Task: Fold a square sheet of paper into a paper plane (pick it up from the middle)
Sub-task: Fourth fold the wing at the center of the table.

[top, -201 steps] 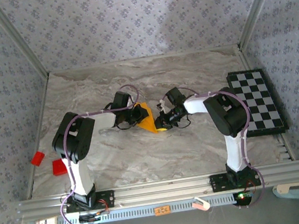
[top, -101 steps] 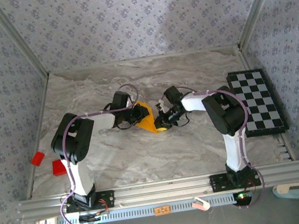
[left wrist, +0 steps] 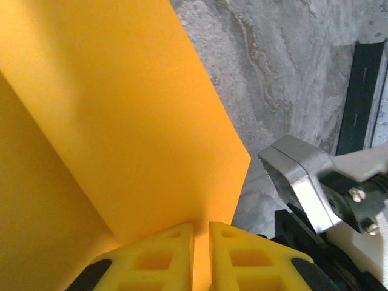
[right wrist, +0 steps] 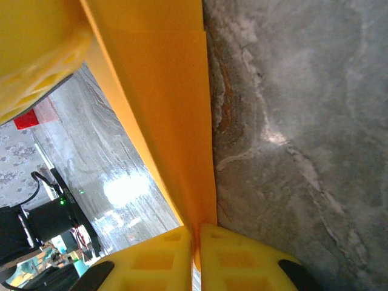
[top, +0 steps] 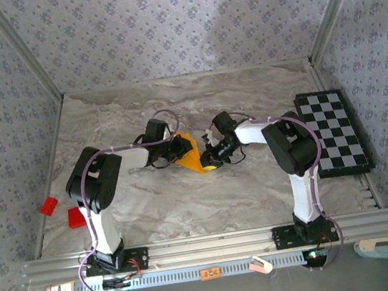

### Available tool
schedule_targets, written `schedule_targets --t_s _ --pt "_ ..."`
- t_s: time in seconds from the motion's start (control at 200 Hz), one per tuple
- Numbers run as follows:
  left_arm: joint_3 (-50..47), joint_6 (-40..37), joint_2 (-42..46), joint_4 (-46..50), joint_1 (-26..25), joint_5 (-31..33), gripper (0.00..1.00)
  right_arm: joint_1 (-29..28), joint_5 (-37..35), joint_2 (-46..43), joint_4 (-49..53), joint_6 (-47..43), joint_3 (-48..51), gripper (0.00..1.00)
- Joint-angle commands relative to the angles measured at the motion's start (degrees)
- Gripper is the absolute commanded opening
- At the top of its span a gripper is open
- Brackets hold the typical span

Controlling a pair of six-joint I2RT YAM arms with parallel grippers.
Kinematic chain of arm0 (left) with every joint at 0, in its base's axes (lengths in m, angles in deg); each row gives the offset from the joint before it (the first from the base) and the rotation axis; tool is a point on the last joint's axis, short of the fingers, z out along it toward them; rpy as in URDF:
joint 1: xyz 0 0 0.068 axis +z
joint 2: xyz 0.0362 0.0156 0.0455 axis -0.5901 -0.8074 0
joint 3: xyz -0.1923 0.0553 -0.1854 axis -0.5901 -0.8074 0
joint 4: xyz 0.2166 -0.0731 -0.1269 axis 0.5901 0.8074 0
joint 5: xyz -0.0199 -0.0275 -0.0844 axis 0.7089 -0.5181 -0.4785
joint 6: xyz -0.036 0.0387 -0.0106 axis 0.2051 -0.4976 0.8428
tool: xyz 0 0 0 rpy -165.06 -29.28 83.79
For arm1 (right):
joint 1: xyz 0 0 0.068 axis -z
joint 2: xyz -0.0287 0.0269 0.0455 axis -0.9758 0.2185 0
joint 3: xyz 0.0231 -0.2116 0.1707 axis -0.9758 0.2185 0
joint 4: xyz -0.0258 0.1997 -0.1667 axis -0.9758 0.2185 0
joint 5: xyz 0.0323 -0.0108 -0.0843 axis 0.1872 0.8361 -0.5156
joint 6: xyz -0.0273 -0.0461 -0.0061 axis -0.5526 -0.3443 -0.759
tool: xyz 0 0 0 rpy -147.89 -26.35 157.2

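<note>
While creased, paper (left wrist: 121,121) within right tool (left wrist: 201,236) (right wrist: 195,236)

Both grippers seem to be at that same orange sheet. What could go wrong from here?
1. Tearing: the left gripper is slightly open and only the right gripper is shut on the thin paper. If that one pulls or twists unevenly, the paper may rip or crease in the wrong place.
2. Slipping: the right grip looks close to an edge of the paper, so it might slide out.
3. Bumping: the top view shows the grippers very close together, so a small misstep could knock one against the other.
</note>
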Motion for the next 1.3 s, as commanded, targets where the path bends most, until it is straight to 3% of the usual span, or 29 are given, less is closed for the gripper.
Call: schedule_targets --t_s 0.0,1.294 --pt "0.47 0.74 -0.24 1.97 0.8 1.82 0.14 -0.22 -4.8 2.91 3.87 -0.74 0.55 0.13" --pt "1.0 1.15 -2.16 4.59 1.07 3.68 0.12 -0.04 -4.79 3.35 4.89 -0.36 0.29 0.15"
